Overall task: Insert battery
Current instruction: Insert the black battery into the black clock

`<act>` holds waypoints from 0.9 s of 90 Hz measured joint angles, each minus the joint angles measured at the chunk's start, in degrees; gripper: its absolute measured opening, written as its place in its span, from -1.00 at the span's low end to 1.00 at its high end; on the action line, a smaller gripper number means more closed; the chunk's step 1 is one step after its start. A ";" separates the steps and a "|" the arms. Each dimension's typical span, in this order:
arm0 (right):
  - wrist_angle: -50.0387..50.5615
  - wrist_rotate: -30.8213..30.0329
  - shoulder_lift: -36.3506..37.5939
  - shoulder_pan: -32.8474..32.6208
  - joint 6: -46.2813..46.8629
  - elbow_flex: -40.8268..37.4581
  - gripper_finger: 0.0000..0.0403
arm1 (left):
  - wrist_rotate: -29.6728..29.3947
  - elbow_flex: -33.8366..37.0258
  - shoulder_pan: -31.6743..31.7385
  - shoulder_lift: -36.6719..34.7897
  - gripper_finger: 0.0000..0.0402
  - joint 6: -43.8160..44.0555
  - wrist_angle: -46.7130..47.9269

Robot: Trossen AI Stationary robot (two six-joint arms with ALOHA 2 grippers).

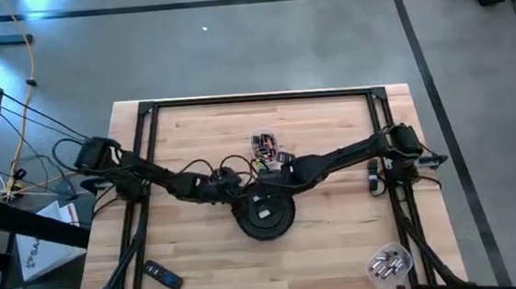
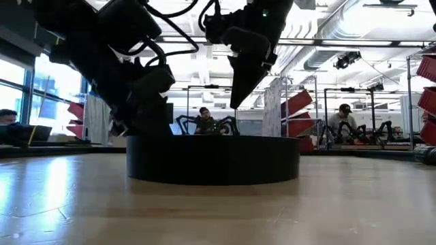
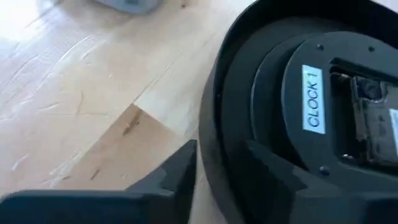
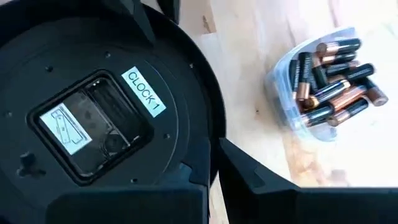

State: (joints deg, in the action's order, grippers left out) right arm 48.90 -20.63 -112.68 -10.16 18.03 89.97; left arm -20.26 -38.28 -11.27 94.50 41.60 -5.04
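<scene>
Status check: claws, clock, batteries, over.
Both claws at the clock rim, left claw open astride it, right claw nearly shut. Battery bay empty. Batteries still in their cup; nothing blocking.

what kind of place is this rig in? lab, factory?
Most likely a robotics lab or workshop floor. The low view shows an open hall with ceiling ducts, seated people at other arm stations, and red bins. The wooden table stands on a concrete floor with taped lines.
</scene>
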 joint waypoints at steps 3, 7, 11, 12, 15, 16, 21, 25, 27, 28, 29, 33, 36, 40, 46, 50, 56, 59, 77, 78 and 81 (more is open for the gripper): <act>0.08 -0.70 0.00 -0.26 0.04 0.00 -1.00 | -0.18 0.00 0.01 0.00 -0.74 -0.21 0.20; 0.21 -1.76 0.02 -0.71 -0.04 0.00 -1.00 | -0.60 0.00 0.03 -0.02 -0.88 -0.38 0.34; 0.70 -2.91 0.29 -1.15 -0.37 0.00 -1.00 | -0.73 0.00 0.04 0.01 -0.94 -0.95 0.43; 0.85 -3.28 0.35 -1.25 -0.38 0.00 -1.00 | -0.76 0.00 0.05 0.03 -0.95 -1.14 0.47; 1.29 -4.38 0.69 -1.55 -0.39 0.00 -1.00 | -1.09 0.00 0.07 0.04 -0.96 -2.03 0.69; 1.47 -4.75 0.85 -1.64 -0.37 0.00 -1.00 | -1.23 0.00 0.07 0.04 -0.96 -2.40 0.73; 2.98 -6.99 1.80 -2.20 -0.25 0.00 -1.00 | -2.38 0.15 0.00 0.09 -0.97 -4.25 1.16; 4.27 -8.63 2.89 -2.53 0.05 0.00 -1.00 | -3.17 0.08 0.02 0.09 -0.99 -6.02 1.29; 5.00 -9.44 3.45 -2.70 0.27 0.00 -1.00 | -3.88 0.01 0.01 0.06 -0.99 -6.87 1.40; 5.36 -9.76 3.70 -2.79 0.43 0.00 -1.00 | -4.27 -0.04 0.00 0.04 -0.99 -7.29 1.48; 5.67 -10.17 3.96 -2.86 0.64 0.00 -1.00 | -4.66 -0.08 0.00 0.03 -0.99 -7.85 1.58; 6.93 -11.85 5.19 -3.16 1.67 0.00 -1.00 | -6.25 -0.30 -0.07 -0.03 -1.00 -10.05 1.90; 8.11 -12.88 6.01 -3.41 2.56 0.00 -1.00 | -7.79 -0.61 -0.27 -0.05 -1.00 -11.58 1.88; 9.46 -14.19 7.23 -3.67 3.62 0.00 -1.00 | -9.96 -1.09 -0.60 -0.39 -1.00 -13.99 1.86; 11.09 -16.18 8.91 -3.94 5.12 0.00 -1.00 | -13.39 -2.09 -1.22 -0.74 -1.00 -18.11 1.60; 11.97 -17.18 9.97 -4.25 6.02 0.00 -1.00 | -15.66 -2.76 -1.84 -0.96 -1.00 -20.85 1.26; 12.37 -18.47 10.97 -4.50 7.22 0.00 -1.00 | -18.91 -3.63 -2.58 -1.23 -1.00 -24.34 1.69; 12.54 -18.82 11.20 -4.61 7.58 0.00 -1.00 | -20.12 -4.16 -2.91 -1.54 -1.00 -25.87 1.52; 12.56 -19.18 11.32 -4.91 7.68 0.00 -1.00 | -26.44 -5.70 -5.01 -3.63 -1.00 -31.65 2.10; 12.58 -19.17 11.32 -4.91 7.68 0.00 -1.00 | -26.93 -5.74 -5.19 -3.71 -1.00 -31.88 2.19; 12.59 -19.17 11.32 -4.91 7.68 -0.04 -1.00 | -28.91 -5.96 -5.83 -3.83 -1.00 -32.87 2.30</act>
State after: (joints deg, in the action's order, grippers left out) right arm 61.49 -39.79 -101.36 -15.07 25.72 89.93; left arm -49.17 -44.24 -17.09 90.67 8.73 -2.74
